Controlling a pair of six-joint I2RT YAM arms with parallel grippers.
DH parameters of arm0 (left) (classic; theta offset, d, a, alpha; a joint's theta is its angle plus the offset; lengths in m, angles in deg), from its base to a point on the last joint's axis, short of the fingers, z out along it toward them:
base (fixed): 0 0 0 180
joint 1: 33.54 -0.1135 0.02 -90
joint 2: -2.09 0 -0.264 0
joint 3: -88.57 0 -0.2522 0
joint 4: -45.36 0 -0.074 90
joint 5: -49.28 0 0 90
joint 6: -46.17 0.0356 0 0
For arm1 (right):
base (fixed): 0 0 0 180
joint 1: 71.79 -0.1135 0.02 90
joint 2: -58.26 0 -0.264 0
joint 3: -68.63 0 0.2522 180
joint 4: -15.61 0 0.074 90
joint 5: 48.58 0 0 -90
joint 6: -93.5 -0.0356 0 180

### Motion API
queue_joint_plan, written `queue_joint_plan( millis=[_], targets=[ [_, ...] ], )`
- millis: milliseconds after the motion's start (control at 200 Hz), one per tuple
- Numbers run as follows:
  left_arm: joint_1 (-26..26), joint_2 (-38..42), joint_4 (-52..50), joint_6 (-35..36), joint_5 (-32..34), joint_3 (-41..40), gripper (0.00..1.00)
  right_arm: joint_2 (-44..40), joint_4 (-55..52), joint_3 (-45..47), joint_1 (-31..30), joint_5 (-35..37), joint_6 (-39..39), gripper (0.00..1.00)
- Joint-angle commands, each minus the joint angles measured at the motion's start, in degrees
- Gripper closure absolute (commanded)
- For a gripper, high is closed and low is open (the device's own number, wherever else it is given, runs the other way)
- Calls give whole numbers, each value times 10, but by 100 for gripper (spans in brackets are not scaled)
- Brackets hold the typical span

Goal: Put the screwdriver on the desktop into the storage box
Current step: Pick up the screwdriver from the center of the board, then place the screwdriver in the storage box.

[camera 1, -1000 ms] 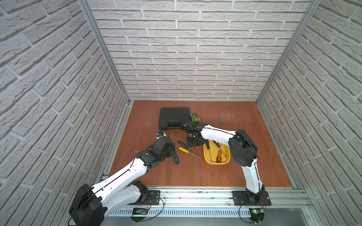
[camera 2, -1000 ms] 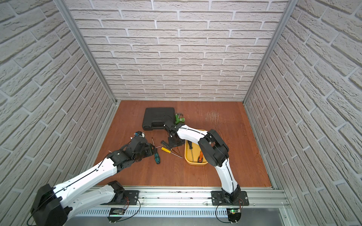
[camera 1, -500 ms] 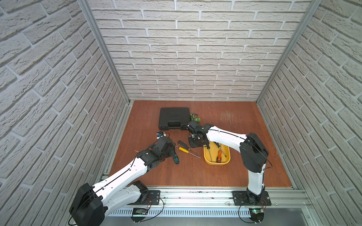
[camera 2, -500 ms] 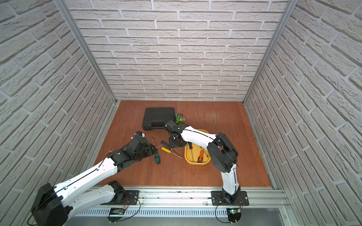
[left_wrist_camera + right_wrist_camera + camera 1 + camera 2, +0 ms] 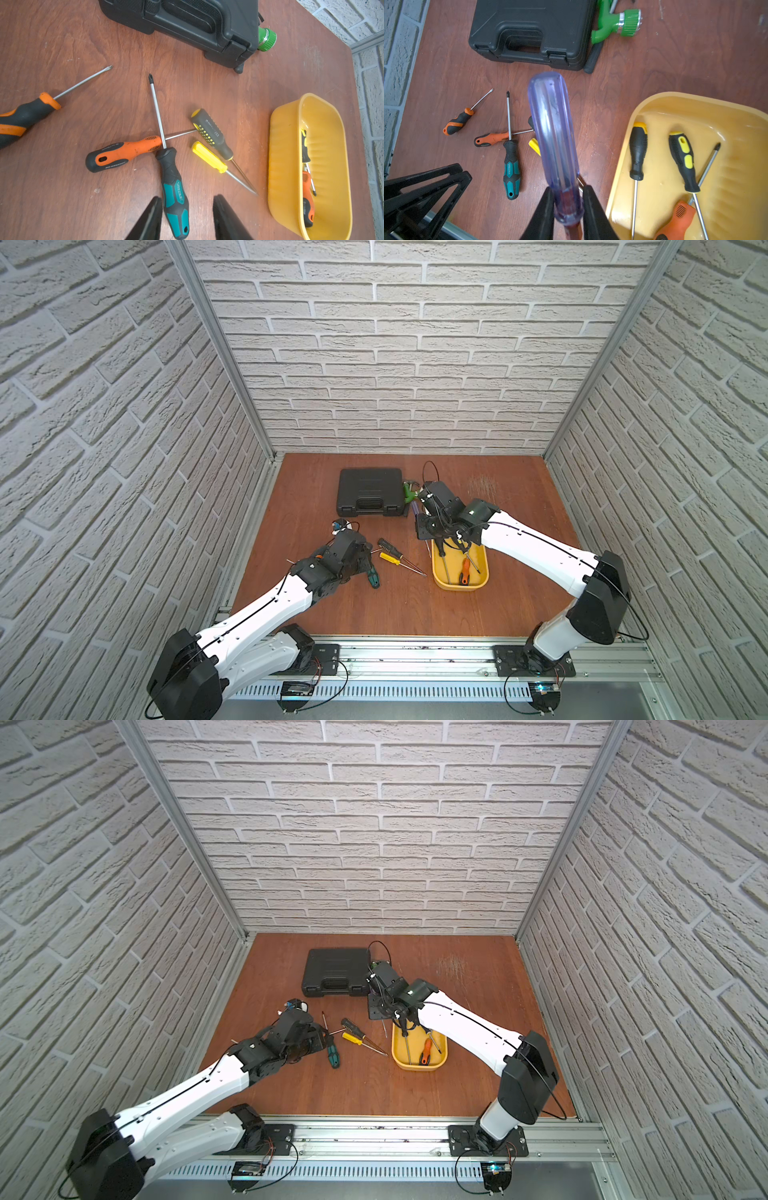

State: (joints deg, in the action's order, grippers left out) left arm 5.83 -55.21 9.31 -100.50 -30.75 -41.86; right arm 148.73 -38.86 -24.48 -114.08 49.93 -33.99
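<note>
Held: clear purple screwdriver [image 5: 553, 133], above desktop [image 5: 654, 62], beside yellow storage box [image 5: 675, 101].

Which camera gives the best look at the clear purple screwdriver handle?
The right wrist view: the purple screwdriver fills the centre, clamped in the right pincer. In a top view only a purple sliver of it shows; the left wrist view misses it.

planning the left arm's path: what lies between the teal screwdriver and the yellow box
A yellow screwdriver and a black-and-yellow screwdriver, side by side; the left wrist view shows them.
</note>
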Motion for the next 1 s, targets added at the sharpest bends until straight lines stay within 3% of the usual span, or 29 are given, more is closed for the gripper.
queue_joint_plan(
  millis=[0, 495, 995],
  targets=[
    [-5, 0, 14, 0, -3, -7, 56, -42, -5, 23, 9, 53, -23, 98],
    [-5, -2, 18, -4, -11, -12, 56, -114, -16, 123, 75, 52, -41, 98],
    [-5, -13, 25, -6, -18, -12, 56, -71, -12, 149, 98, 25, -36, 98]
  ],
)
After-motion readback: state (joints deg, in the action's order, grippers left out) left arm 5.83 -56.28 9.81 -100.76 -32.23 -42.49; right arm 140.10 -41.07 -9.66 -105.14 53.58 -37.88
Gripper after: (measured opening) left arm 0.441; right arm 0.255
